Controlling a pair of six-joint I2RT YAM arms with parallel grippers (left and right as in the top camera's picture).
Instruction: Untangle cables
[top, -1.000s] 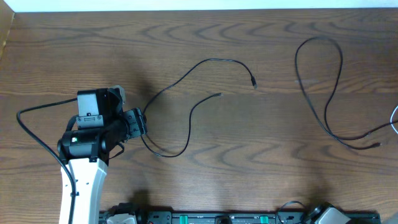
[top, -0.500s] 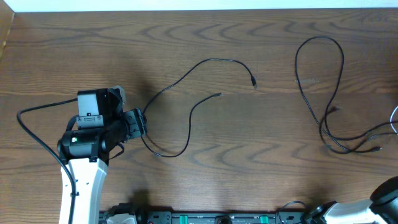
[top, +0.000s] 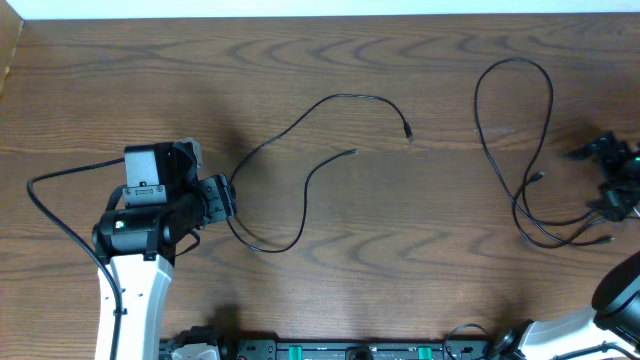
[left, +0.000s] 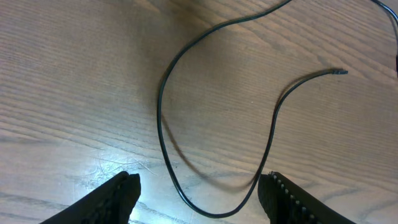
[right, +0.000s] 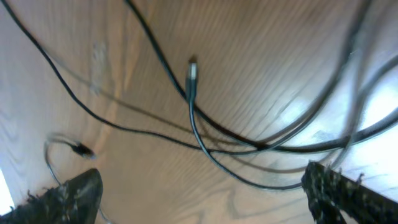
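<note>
Overhead: the left black cable (top: 268, 250) lies loose on the wood table (top: 420, 220), mid-left. It's one long curl w/ both plug tips pointing right. The left gripper (top: 215, 198) sits just beside the curl's left bend. Can't tell from up here if it's touching. The second bunch of cables (top: 515, 61) is far right, a tall loop up top w/ strands crossing over each other lower down. The right gripper (top: 608, 175) is right next to that crossed part, at the table's right edge.

Left wrist: the pincer (left: 199, 180) is released, fingers spread wide, nothing pinched. The black cable (left: 160, 118) arches partly up off the wood, and the bottom of its U-bend dips btwn the two fingers. One plug tip (left: 339, 72) is upper right.

Right wrist: pic is a bit blurry. This pincer (right: 200, 177) is released too, jaws wide apart, not grasping anything. Several black strands cross below it. One small plug end (right: 193, 71) shows in the middle, and another plug (right: 81, 149) is off to the left.
</note>
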